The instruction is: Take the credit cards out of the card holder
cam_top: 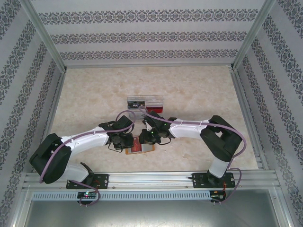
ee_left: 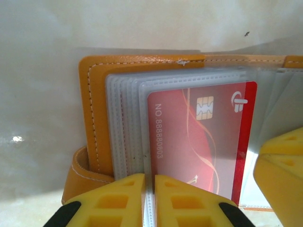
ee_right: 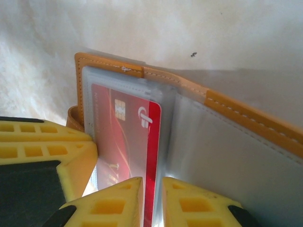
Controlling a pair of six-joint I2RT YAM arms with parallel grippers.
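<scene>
Tabletop (cam_top: pixel 199 94) of pale marbled finish lay between walls (cam_top: pixel 142 38) papered in dark floral bands, and the two white arms bent inward from the near rail until their wrists met close to the front middle. Behind them, close by, stood a clear plastic tray (cam_top: pixel 145 102) with a red patch showing in it. The card holder (cam_top: pixel 140 146) lay open and flat on the table between the wrists, orange-tan with white stitching, its long axis running across the table from left to right, and both wrists hid much of it from above. In the left wrist view a stack of grey-blue sleeves fanned from the left cover, and the top sleeve held a red credit card (ee_left: pixel 199 142) bearing a gold chip, a white logo and what read as "NO 888880803" printed along its length, which ran away from that camera. The left gripper (ee_left: pixel 149 189) was closing on the near edges of the sleeves. The right gripper (ee_right: pixel 152 198) was narrow, its yellow fingers (ee_right: pixel 118 198) closing on the card's bright red edge strip.
</scene>
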